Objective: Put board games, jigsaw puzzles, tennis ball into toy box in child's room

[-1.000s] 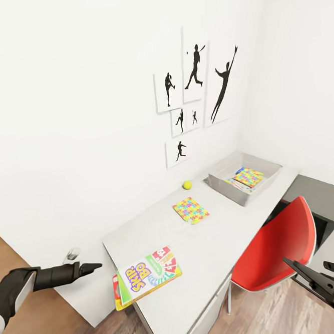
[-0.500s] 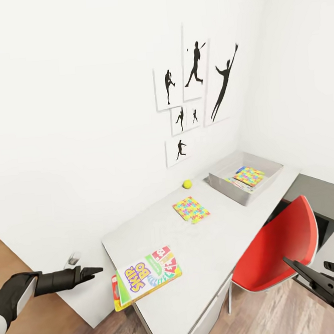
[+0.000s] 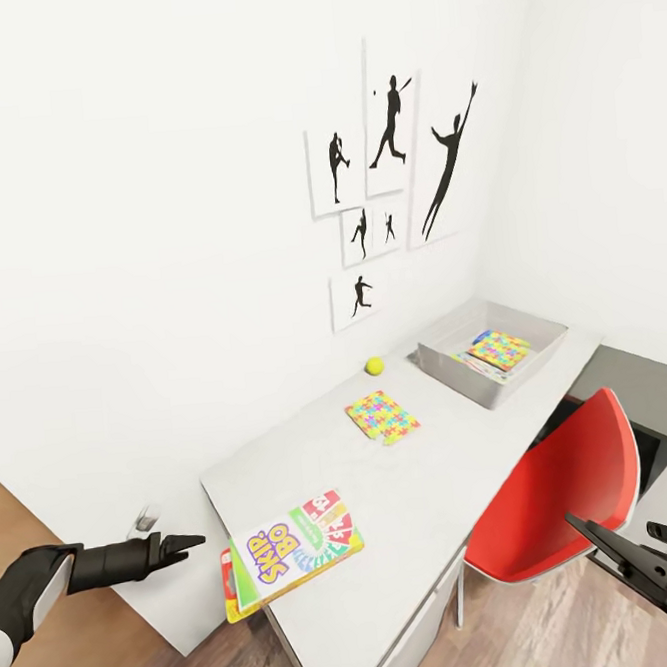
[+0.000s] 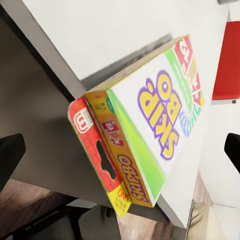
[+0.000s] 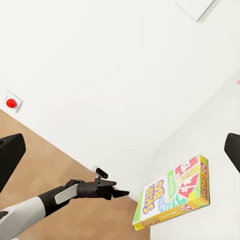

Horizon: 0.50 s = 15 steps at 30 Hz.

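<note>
A white and green Skip-Bo board game [image 3: 295, 549] with yellow-orange sides and a red hang tab lies at the table's [image 3: 426, 487] near left corner, overhanging the edge. My left gripper [image 3: 189, 539] hovers open just left of this game, level with it; the left wrist view looks at the game's end [image 4: 107, 160] between the spread fingers. A jigsaw puzzle [image 3: 381, 417] and the tennis ball [image 3: 374, 365] rest mid-table. The grey toy box [image 3: 446, 365] holds a second jigsaw puzzle [image 3: 499, 348] lying on another flat printed item. My right gripper [image 3: 582, 528] hangs open by the chair.
A red chair [image 3: 557, 491] stands at the table's front, between my right arm and the toy box. A dark-grey-topped side cabinet [image 3: 649, 394] adjoins the table's far end. Black silhouette pictures [image 3: 393, 198] hang on the wall. A red wall button [image 5: 11, 103] shows above the wood floor.
My left arm has dropped a little lower beside the table corner, mostly in the first half second. The view has shifted slightly. The toys have not moved.
</note>
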Motion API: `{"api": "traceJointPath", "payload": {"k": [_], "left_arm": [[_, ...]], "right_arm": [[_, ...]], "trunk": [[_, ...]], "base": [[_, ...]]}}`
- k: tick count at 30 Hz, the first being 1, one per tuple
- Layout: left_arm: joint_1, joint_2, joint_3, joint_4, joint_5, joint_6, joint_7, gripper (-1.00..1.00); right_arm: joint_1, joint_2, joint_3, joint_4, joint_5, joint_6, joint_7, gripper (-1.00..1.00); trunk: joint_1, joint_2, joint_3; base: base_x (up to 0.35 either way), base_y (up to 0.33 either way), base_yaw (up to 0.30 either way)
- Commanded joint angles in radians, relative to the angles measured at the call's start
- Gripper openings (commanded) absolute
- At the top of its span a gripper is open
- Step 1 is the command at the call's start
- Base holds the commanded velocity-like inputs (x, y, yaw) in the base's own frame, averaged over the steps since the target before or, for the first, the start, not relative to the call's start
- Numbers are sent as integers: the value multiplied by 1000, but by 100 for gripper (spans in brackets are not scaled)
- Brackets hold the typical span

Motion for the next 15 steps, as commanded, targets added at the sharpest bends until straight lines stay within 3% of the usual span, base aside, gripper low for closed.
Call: {"api": "traceJointPath", "payload": {"k": [1,15], "left_arm": [[-1,0,-1,0,4,9,-1,100],[-1,1,-1,16,5,28,-1,100]], "right_arm": [[0,0,0,-1,-7,7,-1,100],[0,0,0,0,-7,7,-1,100]], "trunk": [[4,-8,-4],[58,-106,-48]], "base": [[0,0,0],[0,0,0]]}}
